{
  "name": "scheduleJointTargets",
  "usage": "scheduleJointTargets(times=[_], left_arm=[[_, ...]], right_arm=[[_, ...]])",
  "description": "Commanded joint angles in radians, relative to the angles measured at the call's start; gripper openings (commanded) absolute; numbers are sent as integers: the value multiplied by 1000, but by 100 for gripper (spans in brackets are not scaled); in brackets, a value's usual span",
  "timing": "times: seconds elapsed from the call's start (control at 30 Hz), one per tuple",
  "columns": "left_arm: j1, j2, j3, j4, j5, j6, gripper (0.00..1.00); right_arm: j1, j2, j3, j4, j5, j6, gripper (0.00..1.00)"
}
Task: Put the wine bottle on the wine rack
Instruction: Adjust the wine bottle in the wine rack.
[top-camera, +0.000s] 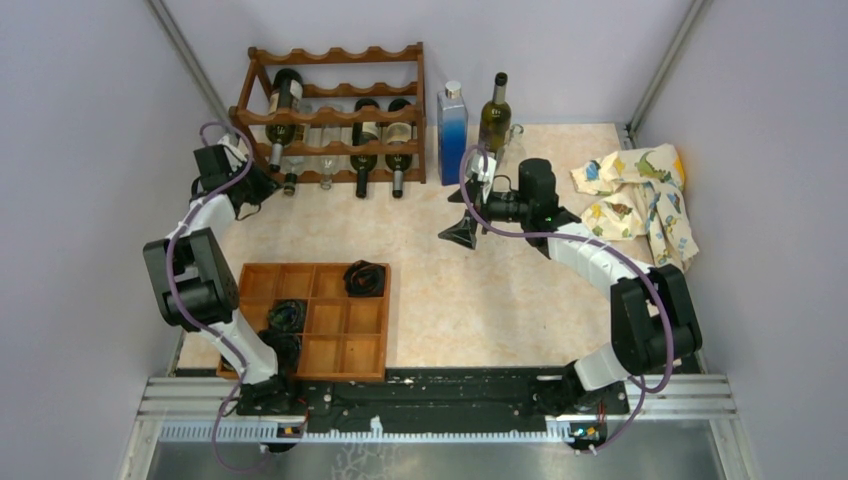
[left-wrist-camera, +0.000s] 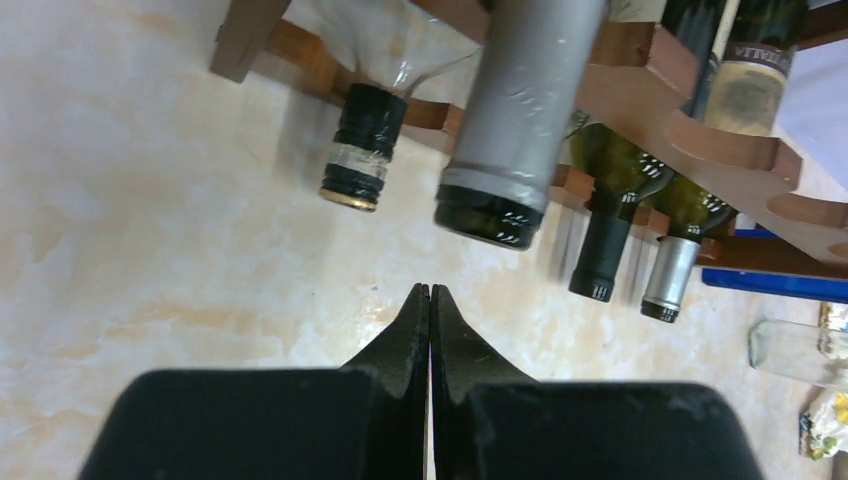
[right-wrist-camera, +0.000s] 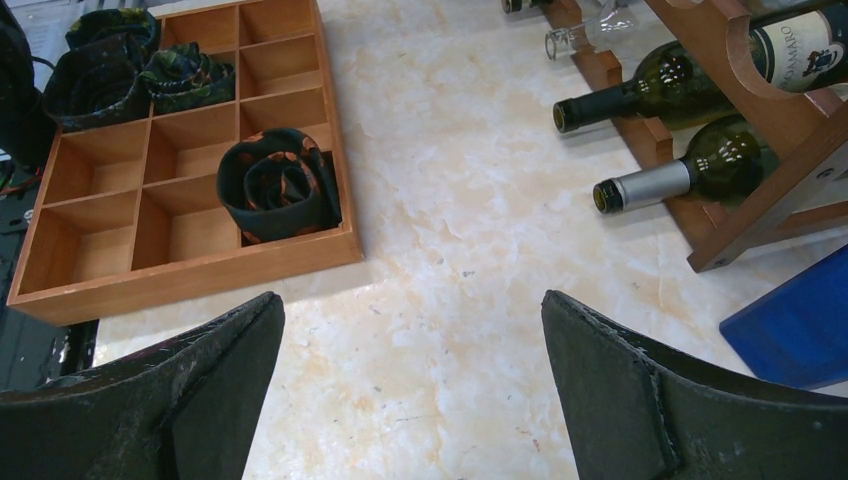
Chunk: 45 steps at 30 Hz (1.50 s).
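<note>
Fingers of the left gripper (left-wrist-camera: 430, 300) are pressed together with nothing between them, just before the bottle necks (left-wrist-camera: 492, 205) jutting from the wine rack (top-camera: 335, 110) at the back left. Right of the rack, past a blue bottle (top-camera: 452, 120), the wine bottle (top-camera: 495, 108) stands upright on the table (top-camera: 450, 290), and the right gripper (top-camera: 463, 213) hangs near it, jaws spread wide and empty.

We read two labels: "…AMARO" on racked bottle (right-wrist-camera: 800, 40), beyond right fingers (right-wrist-camera: 640, 400), rightward; "VITIVI…", remainder unclear, on dark bottle (left-wrist-camera: 752, 70), above-right of left fingers (left-wrist-camera: 400, 340).
</note>
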Motion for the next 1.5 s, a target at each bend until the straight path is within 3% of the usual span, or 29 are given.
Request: scheduleJointTargets(times=[0.0,0.4,0.57,0.8,1.03,1.13,1.23,1.3,1.47], left_arm=[[-5,6,39,50,75,-21,1],[-4,153,291,2,50,-23,0],[-5,120,215,4,36,-14,5],[-4,31,66,-11,-11,4,20],[-4,-158,-46,-50,-15,68,35],[-4,-236,-56,-20,79,131,46],[-3,-273,-46,142,294,216,54],[-5,-264,-10,203,411,306,56],[-11,-191,54,381,622,494,72]], right_arm=[[13,-34,6,41,-18,-23,98],[13,-58,-9,25,-12,-41,99],[14,-59,-12,23,-12,-45,98],[14,-50,0,17,-18,-54,98],[14,-52,-6,13,-18,-57,98],[14,-48,-6,17,-19,-57,98],[13,-39,1,20,-24,-57,98],[14,-32,8,23,-31,-58,98],[13,-26,17,24,-38,-63,98]])
